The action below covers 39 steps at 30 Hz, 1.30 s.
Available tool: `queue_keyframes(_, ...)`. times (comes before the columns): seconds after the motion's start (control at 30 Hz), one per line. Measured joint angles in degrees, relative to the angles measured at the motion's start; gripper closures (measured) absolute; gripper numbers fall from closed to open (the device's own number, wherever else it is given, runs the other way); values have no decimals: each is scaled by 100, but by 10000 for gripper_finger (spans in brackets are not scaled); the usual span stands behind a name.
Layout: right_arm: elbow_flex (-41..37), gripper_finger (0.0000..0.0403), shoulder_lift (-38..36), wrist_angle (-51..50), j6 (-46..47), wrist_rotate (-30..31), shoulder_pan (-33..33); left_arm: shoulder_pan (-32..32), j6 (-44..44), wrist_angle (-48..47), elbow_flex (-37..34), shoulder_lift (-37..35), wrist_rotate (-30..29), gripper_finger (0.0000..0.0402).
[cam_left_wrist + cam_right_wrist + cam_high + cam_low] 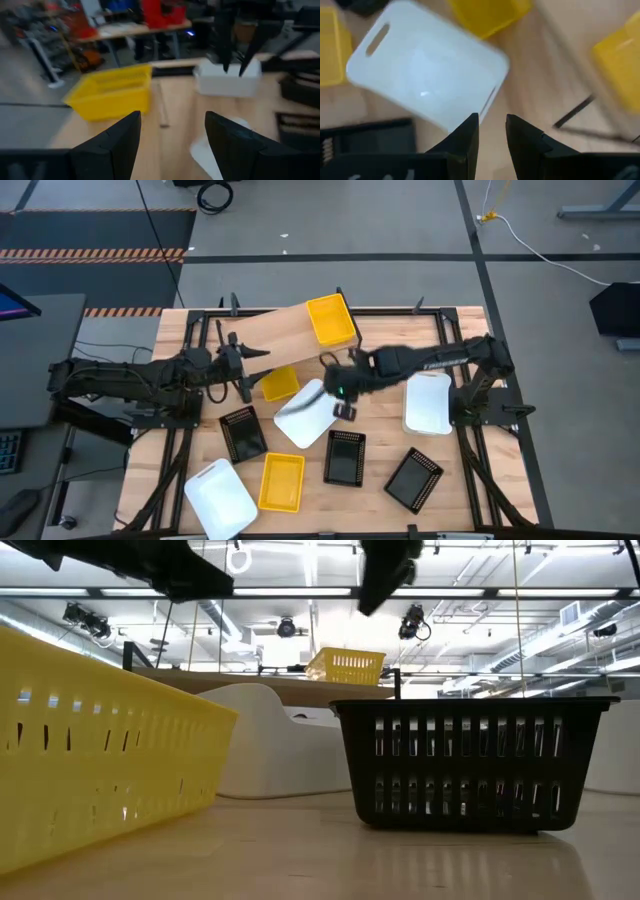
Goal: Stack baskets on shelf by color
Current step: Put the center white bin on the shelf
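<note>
The shelf (265, 332) is a light plank at the table's far side, and a yellow basket (332, 318) stands on its right end. A second yellow basket (280, 383) sits on the table at the shelf's near edge. A white basket (303, 415) lies on the table just in front of it. My right gripper (492, 120) hangs open above that white basket's (427, 80) right edge, fingers slanting down, with nothing between them. My left gripper (172, 127) stands open and level at the shelf's left end (243, 370), empty.
Three black baskets (243, 432) (345, 457) (414, 478), a yellow one (281, 480) and a white one (220, 498) lie along the near half of the table. Another white basket (428, 402) sits under the right arm. The shelf's left and middle parts are bare.
</note>
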Motion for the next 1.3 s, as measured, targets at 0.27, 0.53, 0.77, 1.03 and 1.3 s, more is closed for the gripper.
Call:
queue_keyframes(0.27,-714,300,-36,-1890,1840,178,718,-468,46,-879,0,9,1204,173)
queue_keyframes(0.53,-2029,300,-368,-1263,3007,411,1589,-1550,281,70,-2,642,283,187)
queue_keyframes(0.77,-2676,300,-1135,-705,4288,1170,2244,-2119,454,383,486,1974,155,189)
queue_keyframes(1.03,-2757,300,-1466,317,4200,2272,2737,-2382,300,-2985,2546,3159,373,194)
queue_keyframes(1.3,-2759,300,-1317,481,3424,2715,2569,-2111,326,-4112,3089,4049,511,202)
